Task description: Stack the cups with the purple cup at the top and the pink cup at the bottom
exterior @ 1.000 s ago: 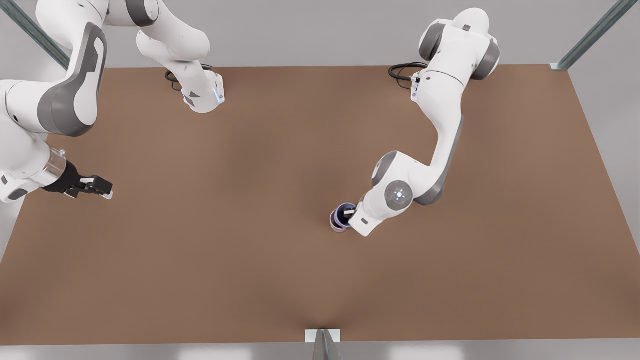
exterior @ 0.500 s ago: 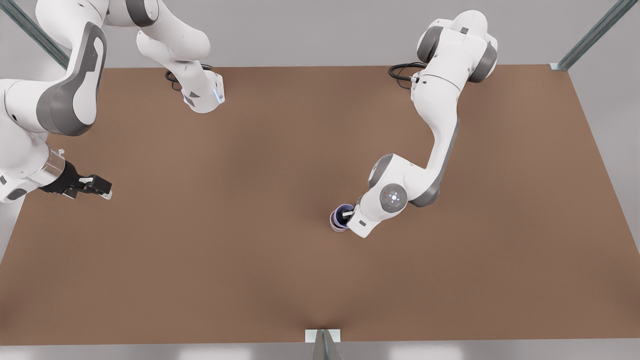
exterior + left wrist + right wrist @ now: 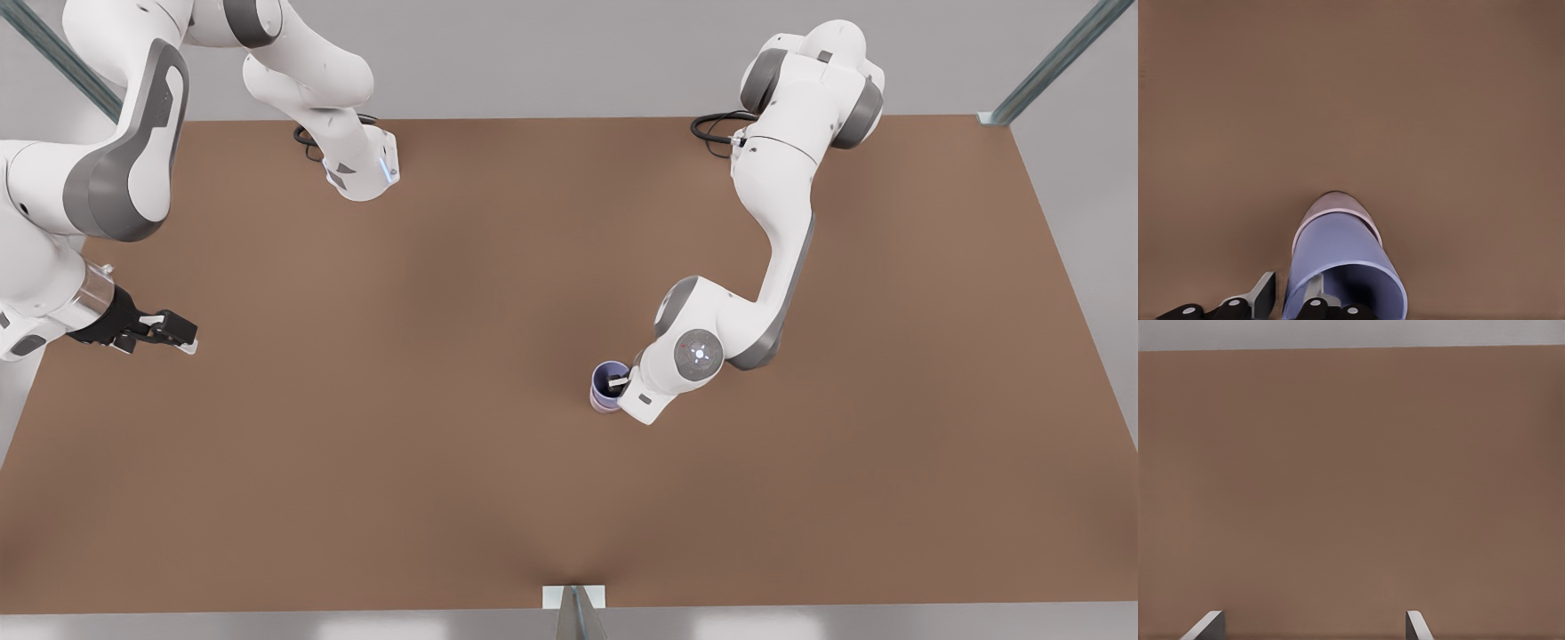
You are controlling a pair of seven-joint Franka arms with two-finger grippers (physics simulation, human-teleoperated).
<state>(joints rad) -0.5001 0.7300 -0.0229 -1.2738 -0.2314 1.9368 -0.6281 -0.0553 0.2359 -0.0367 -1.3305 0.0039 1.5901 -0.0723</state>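
Left gripper [image 3: 620, 384] has released purple cup [image 3: 1341, 267] (nested in pink cup [image 3: 1335, 202]); right gripper [image 3: 182, 336] waits, fingers apart.

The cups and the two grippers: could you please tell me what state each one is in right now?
purple cup: upright, nested in the pink cup, wall between the left gripper's parted fingers.
pink cup: upright on the table, holding the purple cup.
left gripper: partly open around the purple cup's wall, one finger inside.
right gripper: open, waiting at the front view's left.

My left gripper [image 3: 621, 384] points down, fingers [image 3: 1263, 295] a little apart, wrist bent low. My right gripper [image 3: 185, 342] waits, fingers spread wide, reaching level.
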